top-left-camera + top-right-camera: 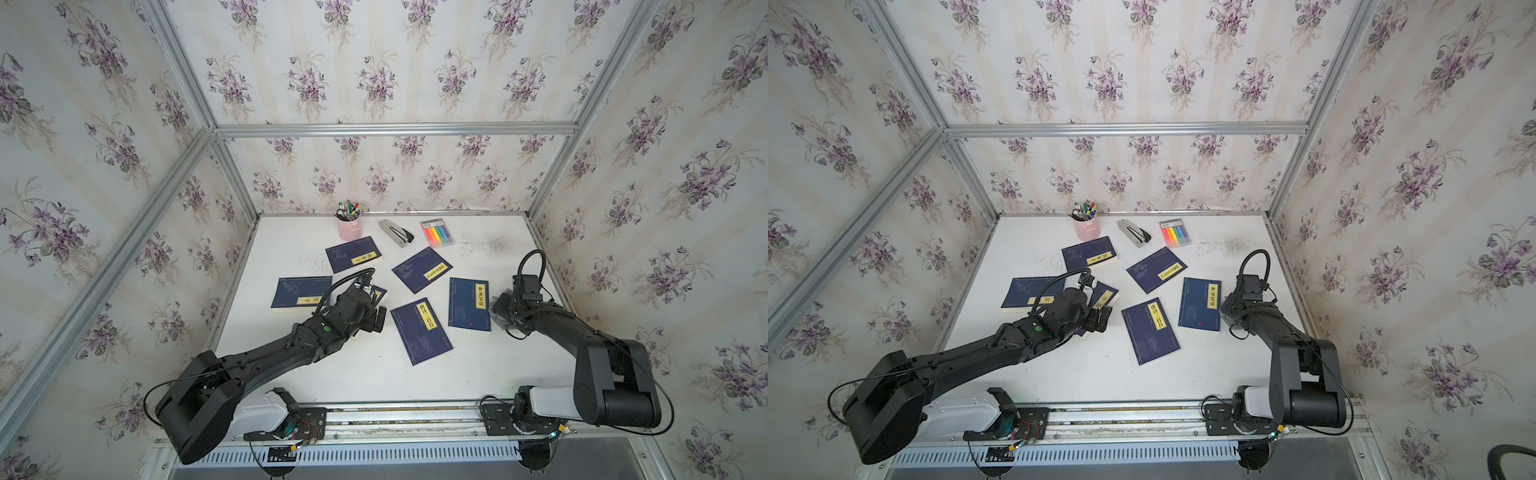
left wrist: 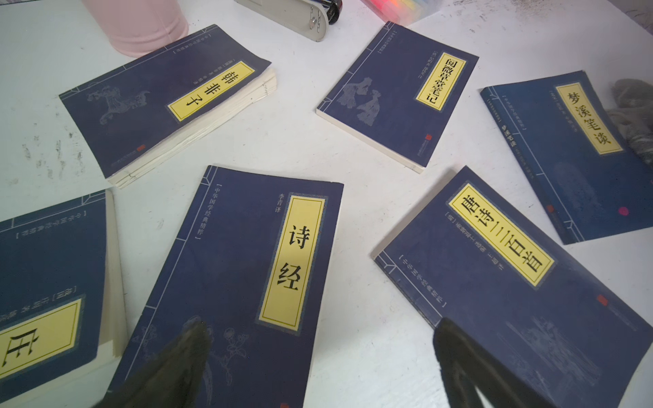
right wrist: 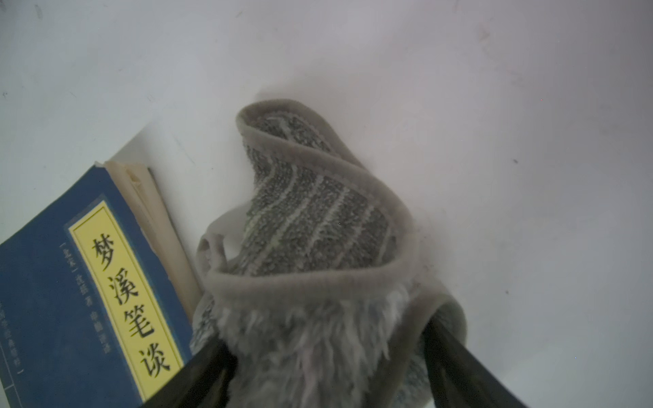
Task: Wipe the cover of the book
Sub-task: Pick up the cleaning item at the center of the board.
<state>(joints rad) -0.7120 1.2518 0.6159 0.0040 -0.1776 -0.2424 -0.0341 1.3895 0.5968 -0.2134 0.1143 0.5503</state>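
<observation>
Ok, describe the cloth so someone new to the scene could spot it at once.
Look at the white table, on its right side, where the right arm's end effector reaches down. Right beside the blue book titled 梦溪笔谈, on the side away from the other books, lies the cloth. It is the only soft, crumpled thing there: grey, fluffy and striped.

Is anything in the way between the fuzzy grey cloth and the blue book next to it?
No, nothing visible. The grey cloth sits between the right gripper's fingers, right beside the blue book's page edge, with only a sliver of bare table between them.
</observation>
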